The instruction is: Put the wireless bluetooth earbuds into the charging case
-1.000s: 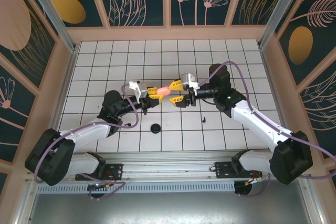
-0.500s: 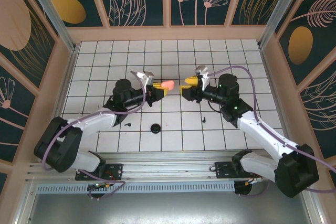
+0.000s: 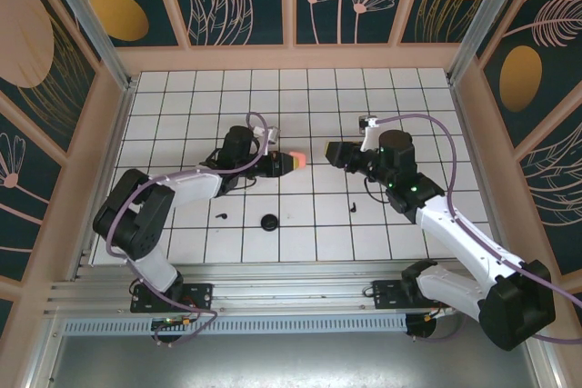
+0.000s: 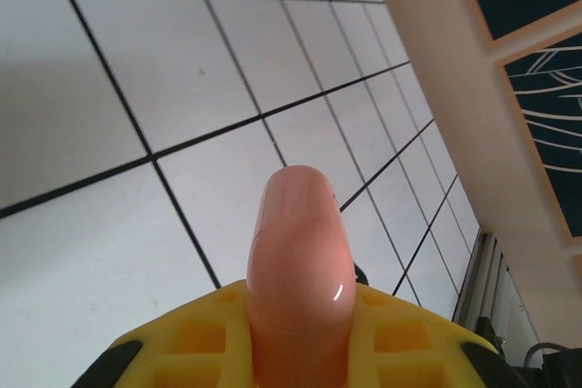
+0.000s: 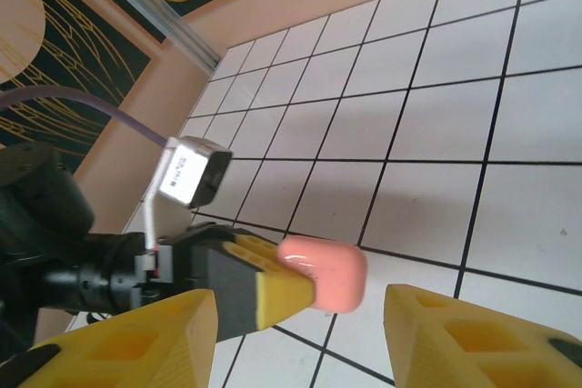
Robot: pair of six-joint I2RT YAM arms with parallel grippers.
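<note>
Since 1 second ago the 2 grippers have drawn apart: they then met over the pink charging case (image 3: 295, 160) mid-table, and now the left gripper (image 3: 284, 163) alone carries it while the right gripper (image 3: 333, 152) has backed off to the right. On the near left, 1 black earbud (image 3: 222, 216) lies on the white tiled table (image 3: 182, 115), with a black round disc (image 3: 269, 222) just right of it. Farther back, the left gripper is clamped tight on the case, which juts rightward from its yellow fingers (image 4: 200, 343) above the tiles. Right of the case and apart from it, the right gripper faces it, its fingers (image 5: 136, 343) spread with nothing between them. A second black earbud (image 3: 353, 206) lies nearer, slightly right.
</note>
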